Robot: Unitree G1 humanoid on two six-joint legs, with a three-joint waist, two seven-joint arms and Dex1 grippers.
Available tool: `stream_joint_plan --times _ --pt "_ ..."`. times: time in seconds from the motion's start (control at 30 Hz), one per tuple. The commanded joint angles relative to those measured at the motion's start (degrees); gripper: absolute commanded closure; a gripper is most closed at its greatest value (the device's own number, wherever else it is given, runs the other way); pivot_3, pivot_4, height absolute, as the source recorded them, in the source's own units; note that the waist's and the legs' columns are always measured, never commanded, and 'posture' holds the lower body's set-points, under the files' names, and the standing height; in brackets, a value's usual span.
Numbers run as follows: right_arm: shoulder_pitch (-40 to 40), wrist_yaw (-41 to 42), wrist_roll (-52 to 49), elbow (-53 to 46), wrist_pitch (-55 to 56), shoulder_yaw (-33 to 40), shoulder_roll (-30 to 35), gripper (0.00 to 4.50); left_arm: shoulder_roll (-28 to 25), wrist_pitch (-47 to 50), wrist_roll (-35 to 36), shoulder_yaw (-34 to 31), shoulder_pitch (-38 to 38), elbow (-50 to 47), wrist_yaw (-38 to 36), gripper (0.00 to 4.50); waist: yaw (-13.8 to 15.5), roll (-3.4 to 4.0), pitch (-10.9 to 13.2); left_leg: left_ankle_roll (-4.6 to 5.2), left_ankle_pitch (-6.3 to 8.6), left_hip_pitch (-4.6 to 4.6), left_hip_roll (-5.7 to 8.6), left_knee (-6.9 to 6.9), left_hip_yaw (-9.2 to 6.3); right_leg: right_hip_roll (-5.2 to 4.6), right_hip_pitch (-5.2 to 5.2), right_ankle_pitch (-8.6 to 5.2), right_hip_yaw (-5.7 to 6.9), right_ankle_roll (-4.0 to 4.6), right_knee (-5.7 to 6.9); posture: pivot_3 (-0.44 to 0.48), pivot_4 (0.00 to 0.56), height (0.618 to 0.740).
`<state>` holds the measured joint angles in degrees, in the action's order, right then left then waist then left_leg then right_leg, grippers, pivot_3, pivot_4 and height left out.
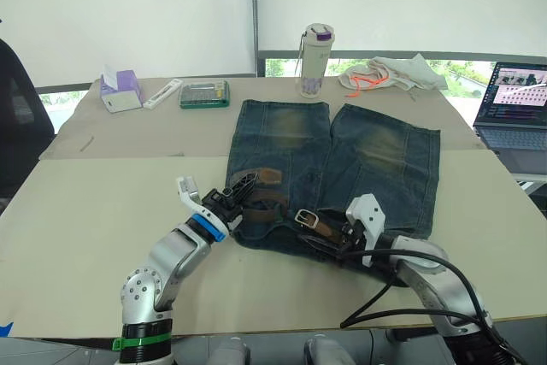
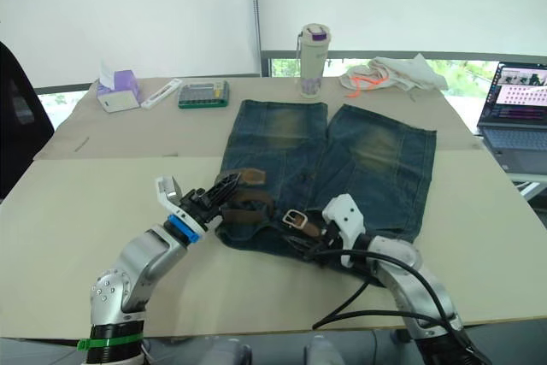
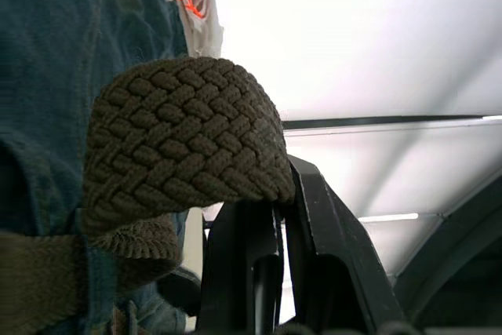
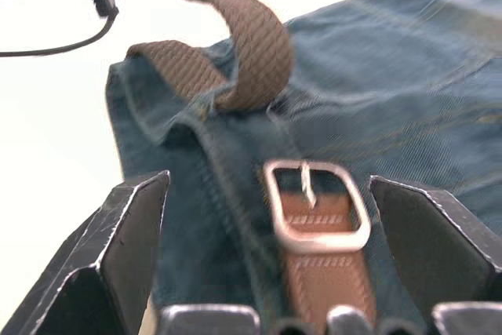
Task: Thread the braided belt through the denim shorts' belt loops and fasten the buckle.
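Note:
The denim shorts (image 1: 376, 156) lie flat on the table, waistband toward me and legs pointing away. The braided belt (image 1: 267, 201) runs along the waistband, its loose end (image 1: 270, 176) curling up over the left side. My left gripper (image 1: 240, 189) is shut on a bend of the belt (image 3: 184, 135), lifted just above the denim. A denim belt loop (image 3: 92, 284) crosses the strap nearby. The silver buckle (image 4: 315, 208) lies flat at mid-waistband. My right gripper (image 4: 271, 187) is open, one finger either side of the buckle, touching nothing.
At the back of the table stand a bottle (image 1: 314, 60), a green case (image 1: 203, 94), a white remote (image 1: 162, 93), a purple tissue box (image 1: 120, 90) and a crumpled white cloth (image 1: 393, 74). A laptop (image 1: 517, 113) sits far right. Black cables (image 1: 402, 297) trail from my right arm.

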<state>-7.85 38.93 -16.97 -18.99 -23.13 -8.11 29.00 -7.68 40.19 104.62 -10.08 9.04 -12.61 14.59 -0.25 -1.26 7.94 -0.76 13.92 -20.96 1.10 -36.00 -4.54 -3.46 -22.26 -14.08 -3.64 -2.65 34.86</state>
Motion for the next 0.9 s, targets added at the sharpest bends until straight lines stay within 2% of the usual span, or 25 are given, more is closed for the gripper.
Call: stream_joint_plan --times 0.03,0.17,0.33,0.5,0.63,0.9 --pt "-1.40 -3.98 6.48 -1.92 2.66 -1.17 0.30 0.04 -0.49 0.33 -0.43 0.00 -0.01 -0.21 -1.39 4.50 0.06 0.00 0.00 -0.01 -0.01 0.00 0.00 0.00 0.01 0.00 -0.01 0.00 0.00 0.00 0.00 0.000 0.150 0.740" --pt "-1.40 -7.15 9.59 -1.84 0.48 -1.57 -0.78 0.04 -0.76 0.55 -0.41 -0.16 -0.25 0.27 -2.27 4.50 0.16 0.00 0.00 -0.04 -0.02 0.00 0.01 0.00 0.04 0.00 -0.02 0.00 0.02 0.00 0.01 0.000 0.150 0.740" --pt "0.28 -6.24 14.73 -0.81 1.39 -3.69 2.73 0.04 -1.03 0.83 -0.37 -0.10 -0.56 0.47 -2.80 4.50 0.28 0.00 0.00 -0.04 -0.02 0.00 0.03 -0.01 0.03 -0.02 -0.01 0.01 0.02 0.01 0.00 0.000 0.150 0.740" --pt "0.39 -6.28 15.12 -0.41 1.00 -2.85 2.65 0.04 -0.96 0.69 -0.31 0.11 -0.32 0.38 -2.56 4.50 0.26 0.00 0.00 -0.04 -0.02 0.02 0.01 0.00 0.05 -0.01 0.00 0.00 0.02 0.01 0.01 0.000 0.150 0.740" --pt "0.10 -7.45 15.31 -0.22 0.87 -2.13 1.95 1.16 -0.71 0.60 -0.39 0.56 -0.14 -0.12 -2.11 4.50 0.26 0.00 0.00 -0.04 -0.02 0.01 0.02 -0.01 0.04 -0.01 0.00 0.01 0.02 0.01 0.01 0.000 0.150 0.740" --pt "0.92 -8.21 17.63 -1.39 -0.05 -2.47 2.45 3.95 -0.33 0.27 -0.47 1.29 0.73 -0.57 -1.30 4.50 0.47 0.01 -0.01 -0.04 -0.02 0.01 0.03 -0.03 0.04 -0.03 0.01 0.01 0.02 0.01 0.01 0.000 0.150 0.740"
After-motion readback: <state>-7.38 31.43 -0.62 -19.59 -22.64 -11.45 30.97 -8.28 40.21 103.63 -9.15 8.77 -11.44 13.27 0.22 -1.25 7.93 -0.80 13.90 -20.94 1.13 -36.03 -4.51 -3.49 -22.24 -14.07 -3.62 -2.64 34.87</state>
